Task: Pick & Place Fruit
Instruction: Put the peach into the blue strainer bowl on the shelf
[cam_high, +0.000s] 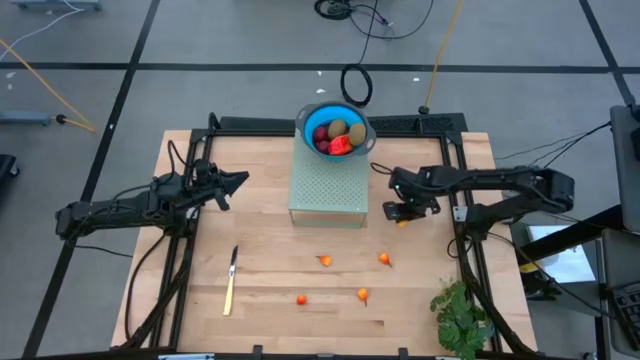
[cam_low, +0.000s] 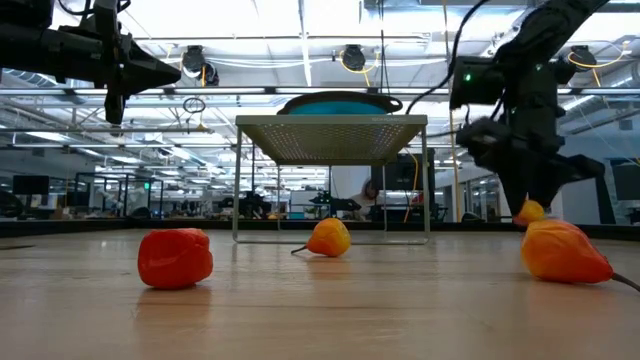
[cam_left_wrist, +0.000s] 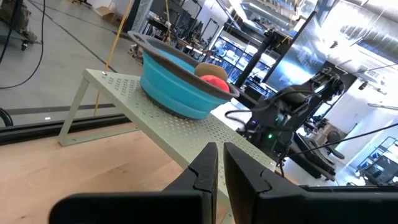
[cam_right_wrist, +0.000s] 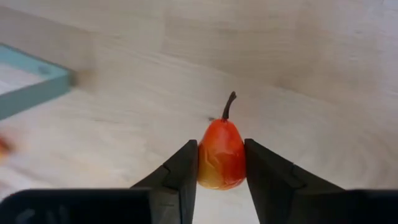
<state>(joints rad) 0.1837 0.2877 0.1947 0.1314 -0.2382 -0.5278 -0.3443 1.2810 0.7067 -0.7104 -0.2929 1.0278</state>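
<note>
My right gripper (cam_high: 402, 214) is shut on a small orange fruit (cam_right_wrist: 221, 155) at the table's right, just right of the green perforated stand (cam_high: 328, 185). In the low view the fruit (cam_low: 530, 211) hangs above the tabletop. Several more small orange fruits (cam_high: 325, 261) (cam_high: 384, 259) (cam_high: 301, 299) lie on the wood nearer the front. A blue bowl (cam_high: 335, 128) stands on the stand's far end and holds red and brownish fruit. My left gripper (cam_high: 240, 180) is shut on nothing and hovers level at the left, pointing toward the stand. My right gripper pinches the orange fruit by its two sides (cam_right_wrist: 205, 158) between its two fingers (cam_right_wrist: 181, 171). The fingers slant steeply down from above. The fruit's stem (cam_right_wrist: 229, 106) points away from the gripper, and the low view shows the fruit lifted clear of the table.
A yellow-handled knife (cam_high: 231, 280) lies at the front left. A leafy green plant (cam_high: 462, 315) sits at the front right corner. A black frame runs along the table's edges. Bare wood lies between the stand and the loose fruits.
</note>
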